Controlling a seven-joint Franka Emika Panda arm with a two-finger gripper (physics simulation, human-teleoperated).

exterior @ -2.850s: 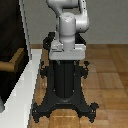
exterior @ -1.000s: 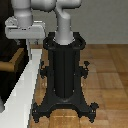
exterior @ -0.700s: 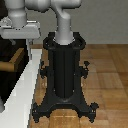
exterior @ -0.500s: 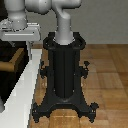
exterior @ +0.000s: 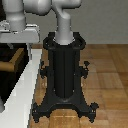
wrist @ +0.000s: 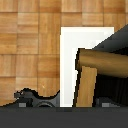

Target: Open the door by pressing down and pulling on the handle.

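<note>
The end effector [exterior: 29, 50] hangs at the exterior view's left, on a pale arm bent over from the top of the black pedestal [exterior: 65, 75]. Two thin fingers [exterior: 30, 49], set wide apart, point down from the grey hand block, and nothing is seen between them. The handle [wrist: 92, 75] is right below the end effector. In the wrist view it fills the middle: a round tan stem runs off to one side and a flat tan bar hangs down from its end. In the exterior view only a bit of the handle shows, low and to the left of the right finger. The dark door [wrist: 117, 50] sits behind the stem. A white frame [wrist: 70, 60] stands just beside the bar. The wooden floor [wrist: 30, 45] lies far under it all. The pedestal's black foot spreads out on the floor, well apart from the end effector.
</note>
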